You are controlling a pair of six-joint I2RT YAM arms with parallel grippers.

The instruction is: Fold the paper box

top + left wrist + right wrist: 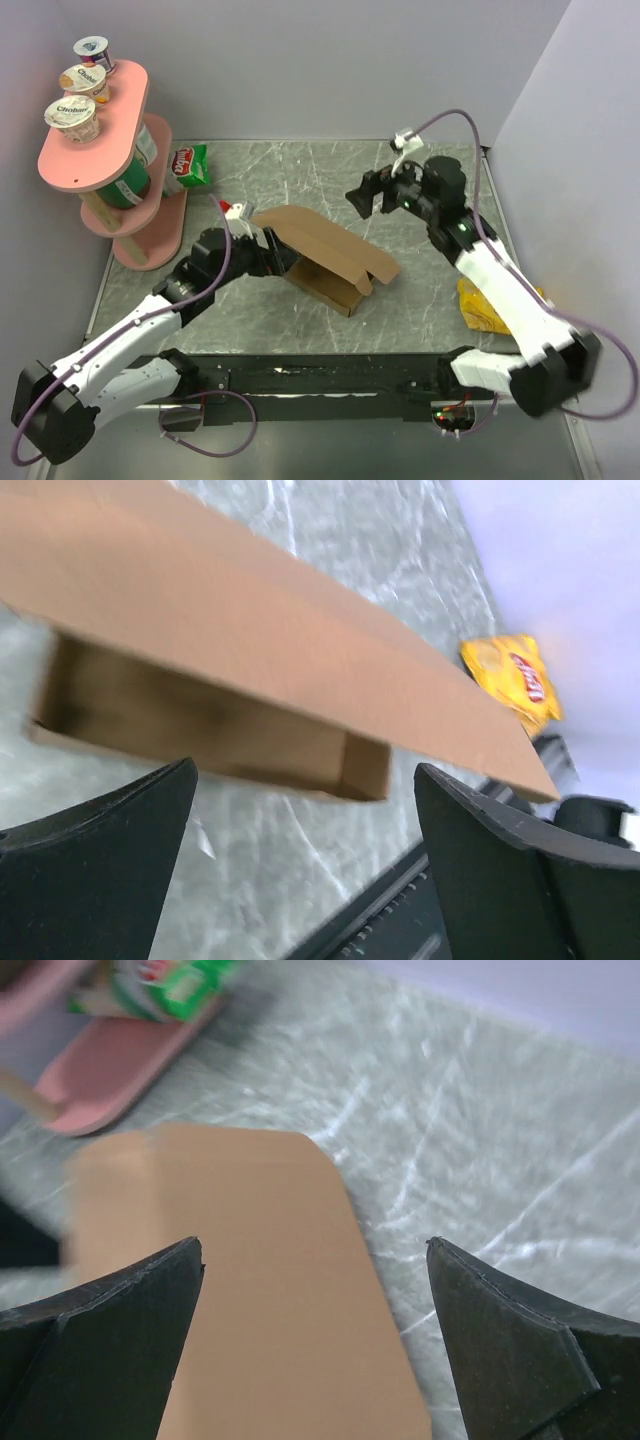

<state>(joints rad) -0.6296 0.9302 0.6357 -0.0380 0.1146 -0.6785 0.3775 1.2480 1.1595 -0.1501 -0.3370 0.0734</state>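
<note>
My left gripper (271, 248) stood wide open, nothing between the fingers; same in the left wrist view (305, 772), both dark fingers (110, 830) spread at the bottom edge. It hung above the table at the 9 o'clock side of the paper box (330, 252), close to the lid's corner; couldn't tell whether it touched

My right gripper (371, 196) was also wide open and empty, hanging above the table (420, 320) at about 1 o'clock from the box, clear of the cardboard. In the right wrist view (314, 1247) it looked down on the flat brown lid (250, 1300), a rounded corner at 12 o'clock, picture blurred

The box was mid-table, part folded: lid panel raised and sloping, shallow tray with upright walls under it, open front facing 6 o'clock. Left wrist view showed the lid (250, 610) slanting over the dark cavity, with an inner wall at the far end

Further out: yellow chip bag (487, 305) at 4 o'clock from the box, beside my right arm, also at 2 o'clock in the left wrist view (512, 675). Green packet (189, 165) at 10 o'clock, leaning by the pink three-tier stand (80, 165) in the table's 10 o'clock corner. Three yogurt cups (72, 115) stood on the top tier
</note>
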